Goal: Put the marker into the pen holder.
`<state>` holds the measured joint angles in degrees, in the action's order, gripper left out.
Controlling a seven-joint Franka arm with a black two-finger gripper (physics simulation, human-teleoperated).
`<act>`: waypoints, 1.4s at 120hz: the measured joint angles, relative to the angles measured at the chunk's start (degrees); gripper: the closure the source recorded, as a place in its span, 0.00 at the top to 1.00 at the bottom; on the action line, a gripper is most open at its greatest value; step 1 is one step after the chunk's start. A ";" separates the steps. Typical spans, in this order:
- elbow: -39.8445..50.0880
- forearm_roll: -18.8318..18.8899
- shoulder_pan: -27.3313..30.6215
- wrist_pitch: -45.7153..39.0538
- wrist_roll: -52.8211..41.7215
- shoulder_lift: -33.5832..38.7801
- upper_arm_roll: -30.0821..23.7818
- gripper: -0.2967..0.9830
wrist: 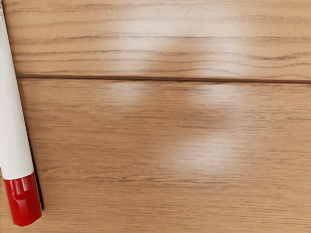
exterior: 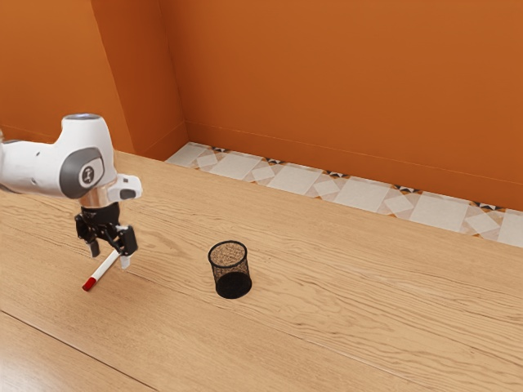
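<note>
Orange walls (exterior: 343, 82), plain: being shown behind everything else.

Table (exterior: 351, 278), wood, pale brown with dark grain and long seams: being lit by soft glare; its far edge is being followed by the floor.

Floor (exterior: 282, 174), patterned tile, white with grey and brown motifs: being seen as a strip between the table's far edge and the walls.

Robot arm (exterior: 82, 159), white with grey and black parts: being extended over the table from the exterior view's left.

Gripper (exterior: 109, 258), black, two-fingered: being held low above the table, over one end of the marker; its jaws are being kept apart, with nothing being clamped.

Pen holder (exterior: 230, 273), black mesh, round, dark base, open top: being stood upright on the table, well in from the far edge, apart from the gripper, towards the exterior view's right.

Marker (exterior: 101, 269), white barrel: being borne flat by the table, well in from the far edge; one end is being partly hidden by the gripper. In the wrist view, a table seam (wrist: 146, 78) is being met by the barrel.

Cap (wrist: 23, 201), red: being pointed away from the table's far edge.
</note>
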<state>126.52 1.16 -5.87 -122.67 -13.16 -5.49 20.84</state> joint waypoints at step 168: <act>-7.96 -9.37 8.38 -15.13 -13.73 -16.31 -0.72 0.75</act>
<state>118.56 -8.21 2.51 -137.80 -26.89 -21.80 20.12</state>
